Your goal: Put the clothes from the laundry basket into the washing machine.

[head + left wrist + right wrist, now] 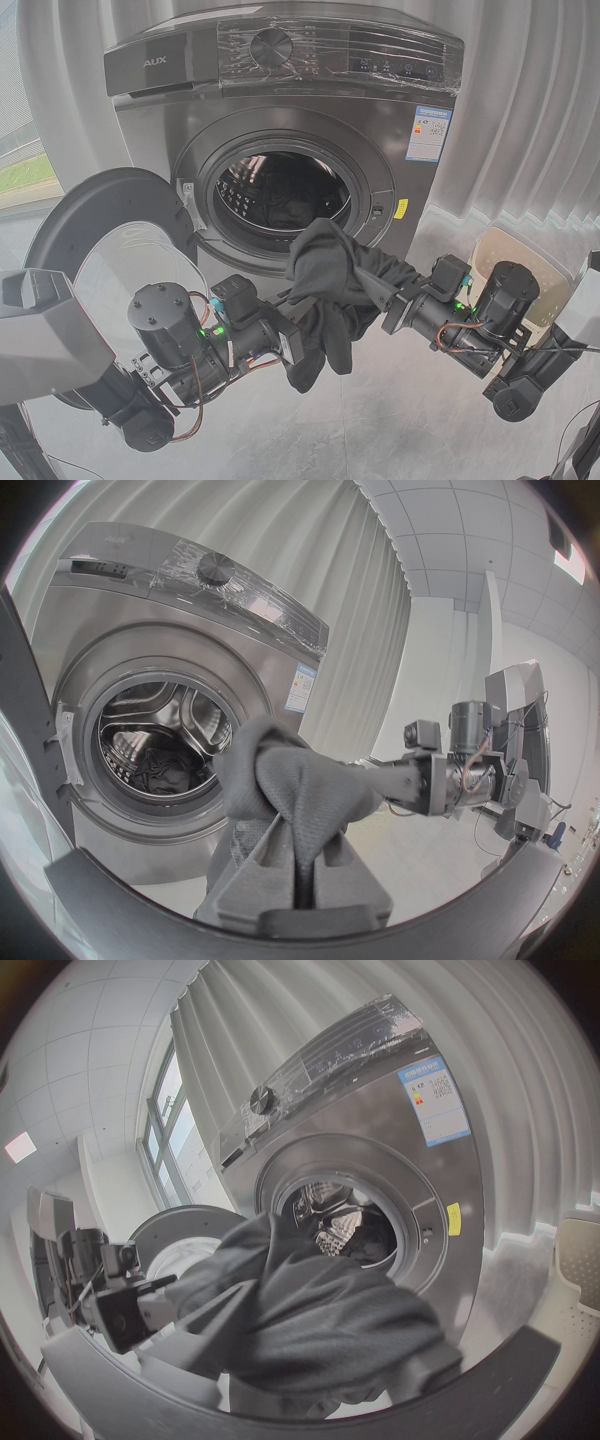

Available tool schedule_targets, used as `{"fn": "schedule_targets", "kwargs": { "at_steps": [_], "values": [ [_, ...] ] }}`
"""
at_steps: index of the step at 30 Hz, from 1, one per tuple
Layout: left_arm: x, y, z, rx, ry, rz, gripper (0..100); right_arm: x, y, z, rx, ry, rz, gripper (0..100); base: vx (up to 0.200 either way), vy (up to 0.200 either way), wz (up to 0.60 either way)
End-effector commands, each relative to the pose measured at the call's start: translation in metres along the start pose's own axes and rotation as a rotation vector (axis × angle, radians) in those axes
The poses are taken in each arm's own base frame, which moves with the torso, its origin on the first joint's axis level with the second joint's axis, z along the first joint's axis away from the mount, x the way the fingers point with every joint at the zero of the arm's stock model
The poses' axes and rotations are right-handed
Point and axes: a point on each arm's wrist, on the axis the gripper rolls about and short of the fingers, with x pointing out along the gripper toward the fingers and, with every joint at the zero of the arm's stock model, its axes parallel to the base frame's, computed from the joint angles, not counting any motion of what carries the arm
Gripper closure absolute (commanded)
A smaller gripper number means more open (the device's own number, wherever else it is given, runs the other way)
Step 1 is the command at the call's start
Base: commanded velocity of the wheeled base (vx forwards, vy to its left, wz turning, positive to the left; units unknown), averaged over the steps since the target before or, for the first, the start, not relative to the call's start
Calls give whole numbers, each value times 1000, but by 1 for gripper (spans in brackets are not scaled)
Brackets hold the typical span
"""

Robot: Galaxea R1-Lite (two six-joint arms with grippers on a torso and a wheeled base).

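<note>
At 6 o'clock from the washing machine (187, 134) opening hangs a dark garment (328, 269). The left gripper (304, 850) has its jaws pinched tight on it. For the right gripper (367, 282), at the garment's 3 o'clock, I cannot tell the jaws.

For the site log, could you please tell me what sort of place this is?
Probably a staged laundry corner in an office or lab, not a home: a washing machine, partly under plastic wrap, stands before a long curtain, under a tiled office ceiling.

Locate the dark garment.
Head view, centre: the garment hangs between the left gripper and right gripper, only the left shut on it, just before the open washer.
</note>
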Motion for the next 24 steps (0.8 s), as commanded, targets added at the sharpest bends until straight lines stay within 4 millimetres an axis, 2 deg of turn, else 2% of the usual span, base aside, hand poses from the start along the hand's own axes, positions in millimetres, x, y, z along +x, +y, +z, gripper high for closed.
{"fn": "schedule_targets", "kwargs": {
  "at_steps": [1,5,10,18,21,24],
  "values": [
    [-5,2,10,4,-32,7,100,-22,2,-18,-5,109,3,0,0,0,0],
    [-10,6,10,5,-24,23,100,-39,1,-34,-23,212,26,0,0,0,0],
    [-15,5,4,0,8,23,100,-45,6,-37,-30,234,71,0,0,0,0],
    [-19,5,0,-6,32,26,100,-65,10,-46,-48,318,105,0,0,0,0],
    [-20,5,-2,-7,38,28,100,-67,10,-46,-56,324,133,0,0,0,0],
    [-20,7,-2,-8,39,35,100,-67,14,-32,-73,269,163,0,0,0,0]
  ]
}}
